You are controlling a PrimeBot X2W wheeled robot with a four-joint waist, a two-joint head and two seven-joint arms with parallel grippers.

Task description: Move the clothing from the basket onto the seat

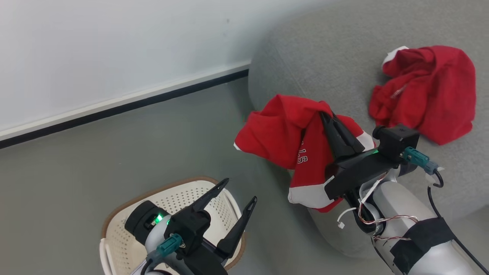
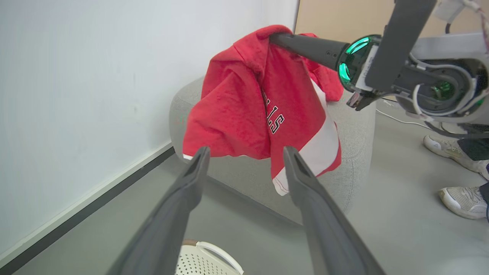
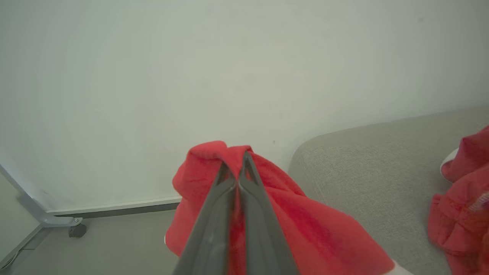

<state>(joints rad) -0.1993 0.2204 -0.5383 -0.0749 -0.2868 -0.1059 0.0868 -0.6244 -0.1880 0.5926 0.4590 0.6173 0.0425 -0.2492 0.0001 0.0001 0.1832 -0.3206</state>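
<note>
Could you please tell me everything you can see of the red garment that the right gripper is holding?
The red garment is soft, knit-looking fabric with white trim bands on its lower edges and small white lettering partly lost in a fold. The right gripper, shut, pinches a bunched ridge near its top, so it hangs crumpled and draped in the air by the rounded corner of the grey seat. Whether its hem brushes the seat's side I cannot tell.
</note>
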